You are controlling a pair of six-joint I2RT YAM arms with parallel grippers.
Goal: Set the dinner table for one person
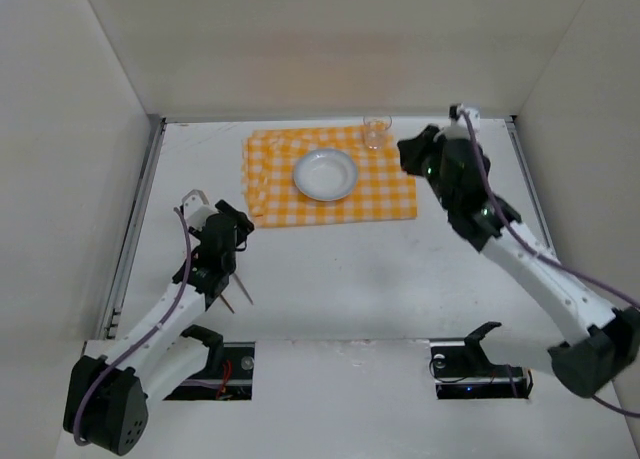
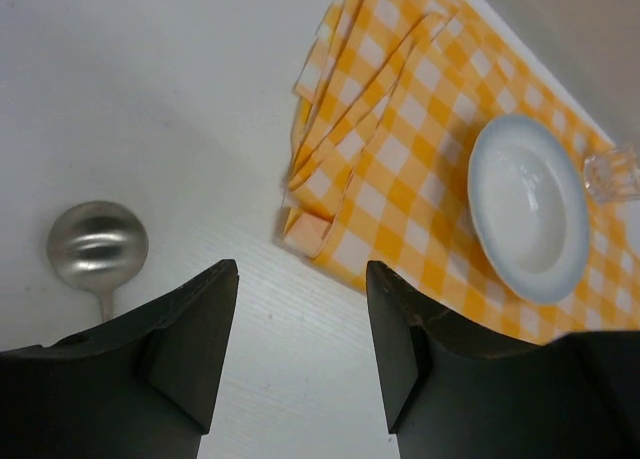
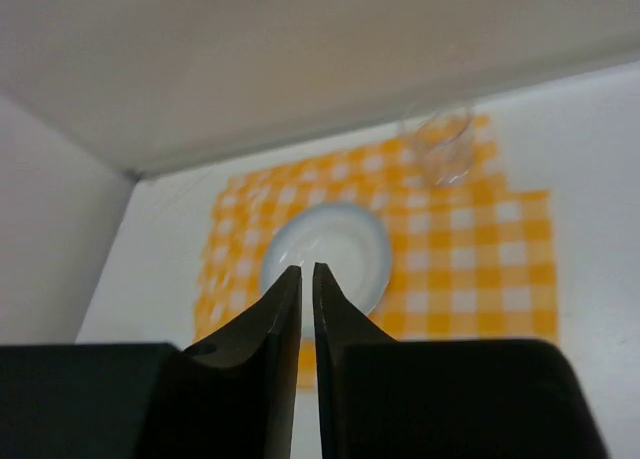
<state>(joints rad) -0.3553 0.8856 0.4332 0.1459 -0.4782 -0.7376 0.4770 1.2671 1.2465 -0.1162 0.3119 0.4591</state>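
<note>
The table [image 1: 330, 279] is seen as a white surface filling the workspace, and the cloth [image 1: 380, 194] is spread at its far middle, so that one place is marked out. The plate [image 1: 325, 174] is set at the cloth's centre. The glass [image 1: 376, 132] is stood at the far right corner of the cloth, beyond the plate, where a drink is usually kept. The spoon [image 2: 97, 244] is lying on bare table to the left of the cloth, apart from the setting and not yet laid. The left gripper [image 2: 300, 269] is held released and empty, jaws parted, just short of the cloth's folded near-left corner; a reach for the spoon is judged likely. The right gripper [image 3: 307, 271] is clenched to a thin slit on nothing and is held near the glass.
</note>
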